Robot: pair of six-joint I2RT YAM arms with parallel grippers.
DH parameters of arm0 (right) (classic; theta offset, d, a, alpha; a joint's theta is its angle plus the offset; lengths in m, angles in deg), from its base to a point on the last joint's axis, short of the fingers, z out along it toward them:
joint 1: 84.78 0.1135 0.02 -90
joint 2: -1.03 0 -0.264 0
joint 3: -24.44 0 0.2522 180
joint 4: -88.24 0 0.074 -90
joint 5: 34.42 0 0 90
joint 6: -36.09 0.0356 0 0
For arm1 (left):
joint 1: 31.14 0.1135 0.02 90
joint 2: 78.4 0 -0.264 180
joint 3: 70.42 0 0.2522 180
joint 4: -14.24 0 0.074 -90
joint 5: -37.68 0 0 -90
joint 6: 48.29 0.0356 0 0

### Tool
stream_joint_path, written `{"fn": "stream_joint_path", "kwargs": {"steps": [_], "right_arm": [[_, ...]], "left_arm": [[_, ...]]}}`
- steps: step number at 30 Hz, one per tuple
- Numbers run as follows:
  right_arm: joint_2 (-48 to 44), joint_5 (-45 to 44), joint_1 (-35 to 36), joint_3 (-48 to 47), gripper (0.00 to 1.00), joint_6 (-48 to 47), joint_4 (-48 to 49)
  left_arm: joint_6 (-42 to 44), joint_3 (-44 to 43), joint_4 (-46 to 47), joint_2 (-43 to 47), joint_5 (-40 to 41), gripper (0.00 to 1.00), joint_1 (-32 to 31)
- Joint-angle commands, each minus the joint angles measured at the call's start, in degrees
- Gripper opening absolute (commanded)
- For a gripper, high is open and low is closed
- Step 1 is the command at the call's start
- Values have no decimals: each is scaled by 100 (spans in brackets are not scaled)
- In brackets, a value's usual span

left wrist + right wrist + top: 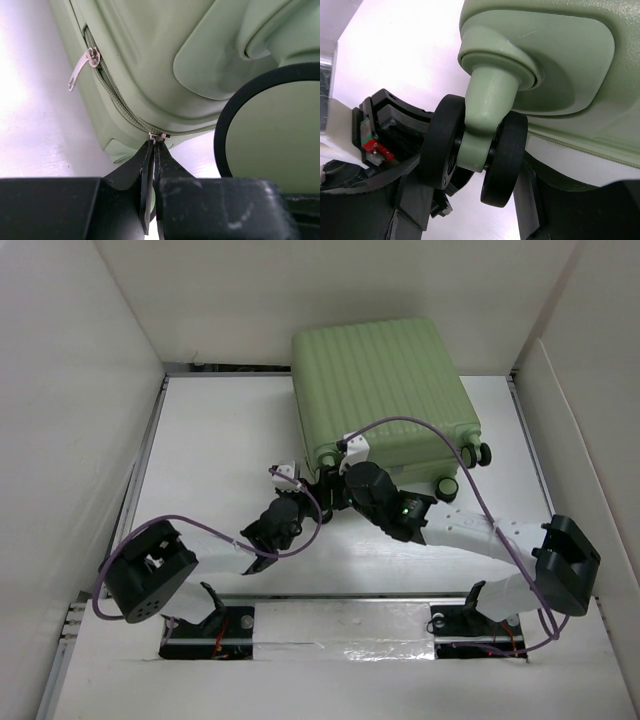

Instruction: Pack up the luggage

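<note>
I am pinching the zipper pull [159, 135] in my pressed-together left gripper [154, 146] to zip the luggage [150, 50]. My right gripper [470, 200] is straddling a wheel [502, 160], probably bracing it; I cannot tell whether it is gripping.

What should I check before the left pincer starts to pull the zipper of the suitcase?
1. Left pincer shut on the zipper slider: ok.
2. Right pincer has one finger on each side of the spinner wheel: ok. Firm clamp on it: cannot tell.
3. Second zipper pull hangs free, away from both pincers: ok.
4. Suitcase lies flat on the table, shell halves together: ok.
5. Zipper track between the two sliders fully closed: cannot tell.
6. Purple cable kept off the suitcase: not ok, it arcs over the shell and might snag.
</note>
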Motion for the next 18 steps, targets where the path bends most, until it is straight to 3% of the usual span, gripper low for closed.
{"fn": "stream_joint_path", "kwargs": {"steps": [1, 11, 18], "right_arm": [[-443, -502, -177, 44, 0, -195, 251], [-1339, -441, -116, 607, 0, -248, 145], [-1499, -98, -2, 756, 0, -274, 40]], "left_arm": [[97, 62, -291, 284, 640, 0, 170], [-202, 124, -1065, 565, 878, 0, 933], [-159, -420, -1030, 100, 755, 0, 1522]]}}
